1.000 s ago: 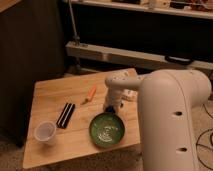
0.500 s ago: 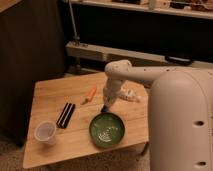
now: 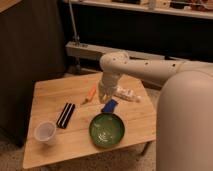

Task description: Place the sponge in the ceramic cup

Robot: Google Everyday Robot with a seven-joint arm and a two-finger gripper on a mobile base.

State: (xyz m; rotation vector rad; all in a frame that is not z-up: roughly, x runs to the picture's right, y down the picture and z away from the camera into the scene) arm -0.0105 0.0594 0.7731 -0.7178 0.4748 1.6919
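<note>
The sponge is a small bright-blue block lying on the wooden table, just behind the rim of the green bowl. My gripper hangs from the white arm directly above the sponge's back left edge, well clear of it. The ceramic cup is pale and whitish. It stands upright near the table's front left corner, far to the left of the gripper.
A flat black ridged bar lies between cup and bowl. An orange stick-like object lies left of the gripper, and a white packet to its right. The robot's white body fills the right side. A dark cabinet stands on the left.
The arm's wrist has swung left and risen, lifting the gripper up above the sponge. The robot's bulky body has drawn back to the right, uncovering more of the table.
</note>
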